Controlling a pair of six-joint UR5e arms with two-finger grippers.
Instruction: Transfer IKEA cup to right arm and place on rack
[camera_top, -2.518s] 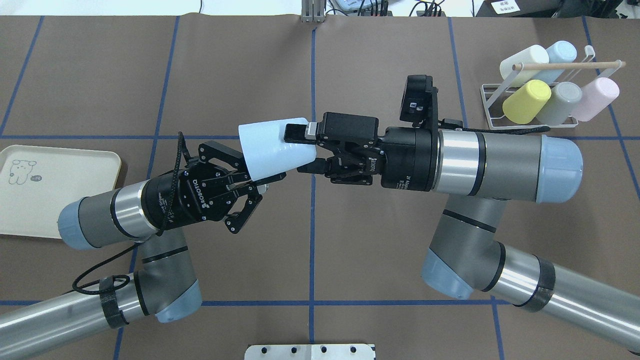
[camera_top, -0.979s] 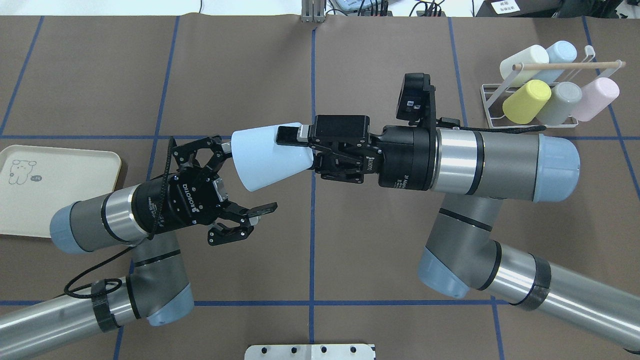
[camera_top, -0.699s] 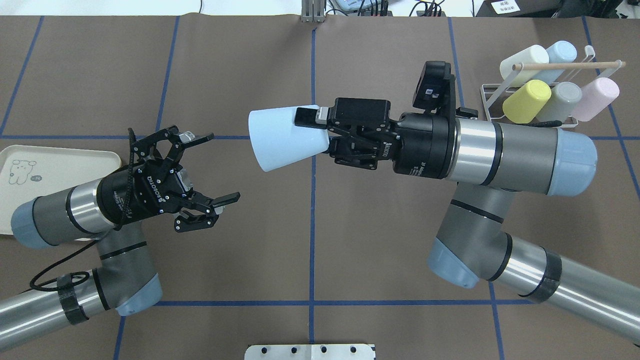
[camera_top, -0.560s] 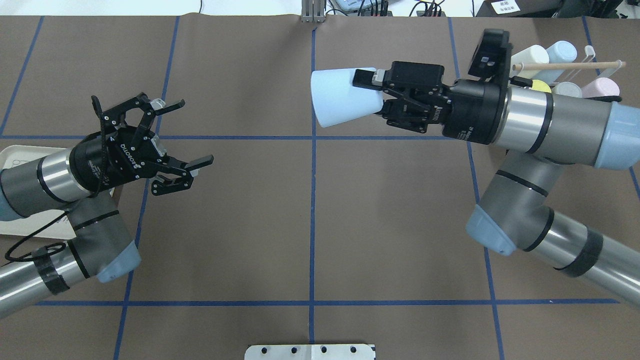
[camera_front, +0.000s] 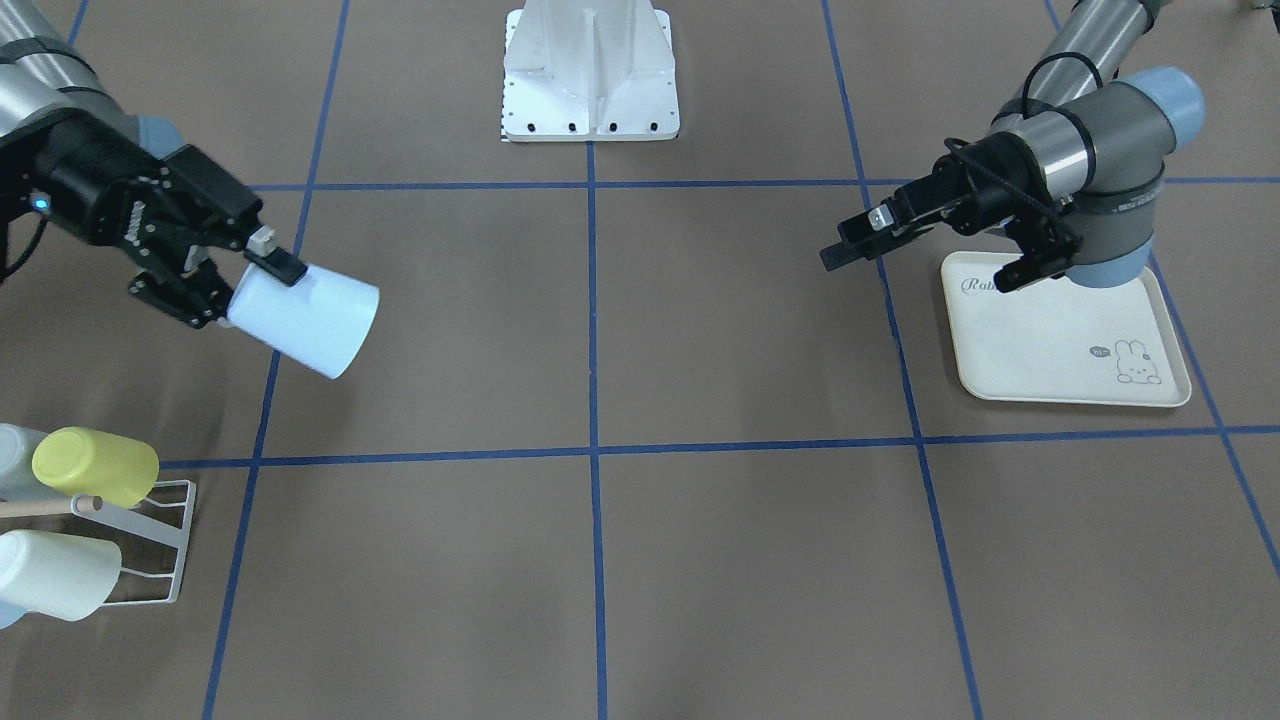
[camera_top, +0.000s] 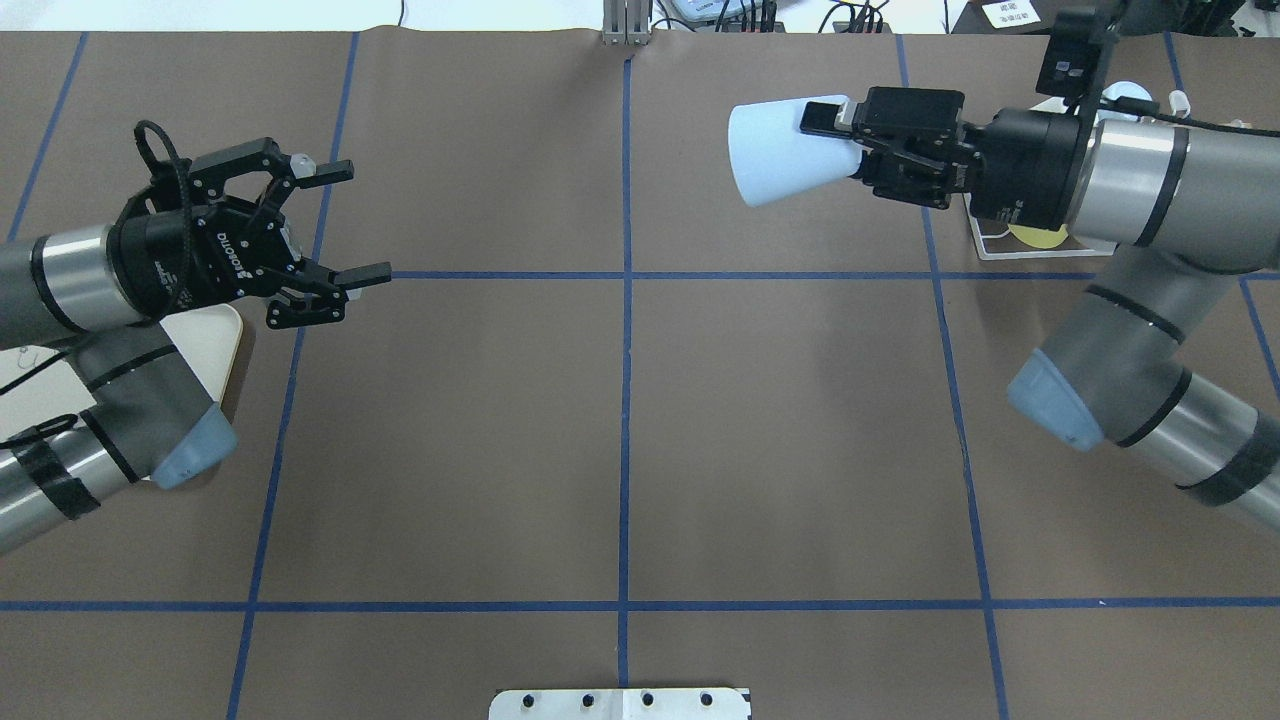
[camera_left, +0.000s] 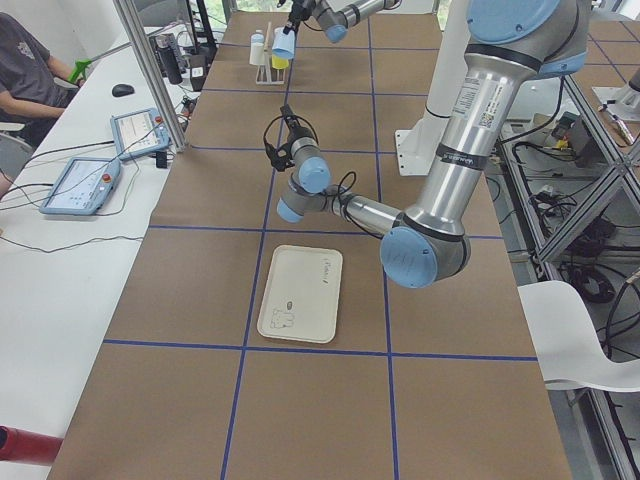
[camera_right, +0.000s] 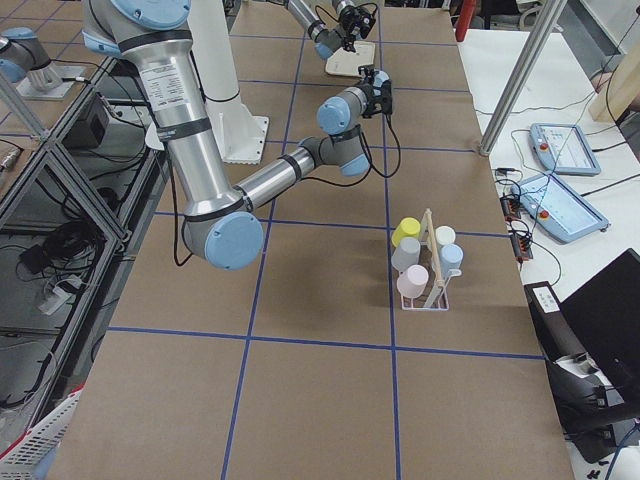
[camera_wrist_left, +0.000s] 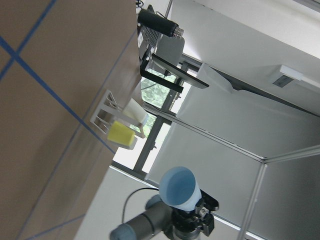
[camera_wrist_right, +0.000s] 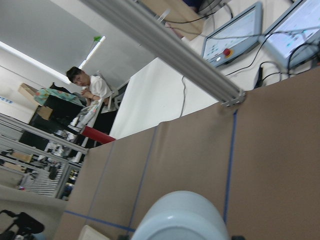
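a: what's on the table (camera_front: 700, 330)?
b: brown cover with blue grid lines. a white base (camera_front: 590, 70) at one edge, a cream tray (camera_front: 1040, 340) on the base's left side, a wire rack (camera_front: 183, 560) on its right.

Both arms, the left arm (camera_top: 70, 285) at the frame's left edge and the right arm (camera_top: 1150, 185) at upper right, are silver tubes with grey joints and pale blue caps. The left gripper (camera_top: 365, 221) and right gripper (camera_top: 835, 140) are black linkages; the left bears white ROBOTIQ lettering. A black cable (camera_top: 150, 135) loops at the left wrist. A black camera box (camera_top: 1070, 60) tops the right wrist.
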